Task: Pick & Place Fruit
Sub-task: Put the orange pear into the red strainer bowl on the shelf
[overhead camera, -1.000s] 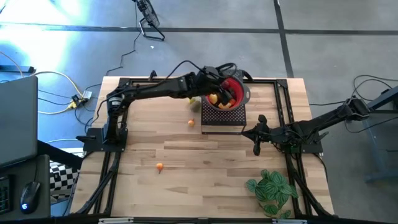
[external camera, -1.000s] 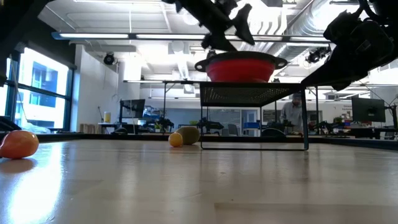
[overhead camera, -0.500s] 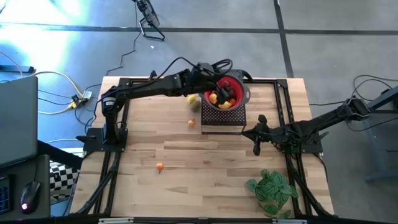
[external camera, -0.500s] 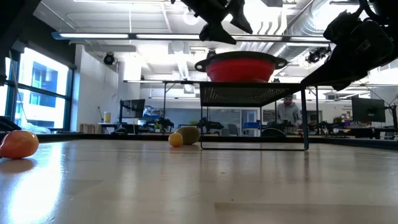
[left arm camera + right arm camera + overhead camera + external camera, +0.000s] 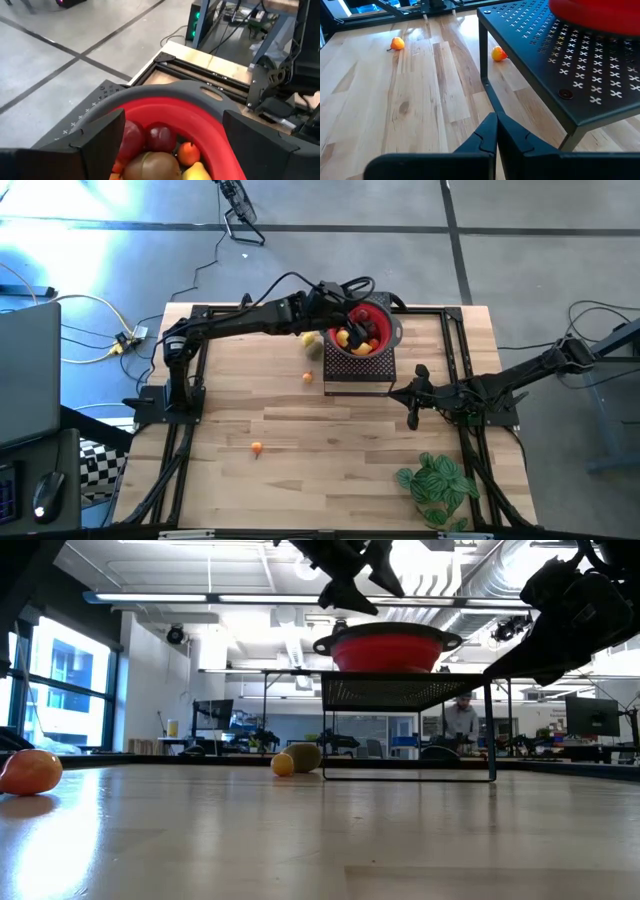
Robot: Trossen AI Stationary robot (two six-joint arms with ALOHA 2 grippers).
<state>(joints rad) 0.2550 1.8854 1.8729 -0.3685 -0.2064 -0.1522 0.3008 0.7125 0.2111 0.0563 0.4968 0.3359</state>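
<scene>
I take the red bowl [image 5: 368, 332] as my landmark; it sits on top of a dark perforated stand [image 5: 357, 370] at the far side of the wooden table [image 5: 330, 460]. My left gripper [image 5: 337, 310] hangs just above the bowl's rim on the side away from the right arm, its jaws spread wide with nothing between them (the wrist camera shows both dark fingers [image 5: 95, 140] framing the bowl with only air in the gap).

Inside the bowl I see a pile of fruit [image 5: 160, 155]: two dark red pieces, a brownish-green one, a small orange one and something yellow at the edge of view.

Four fruits lie outside it. A yellow fruit [image 5: 284, 764] and a brownish-green fruit [image 5: 304, 756] rest on the table touching each other, just beside the stand below the bowl. An orange fruit [image 5: 307, 377] lies near the stand's front corner. Another small orange fruit [image 5: 257, 447] sits well apart from the bowl, out on the open table toward the left arm's base.

My right gripper [image 5: 414, 420] waits low over the table, near the stand on its other side, jaws pressed fully together and holding nothing. A green leafy plant [image 5: 437, 487] stands at the near edge, well away from the bowl.
</scene>
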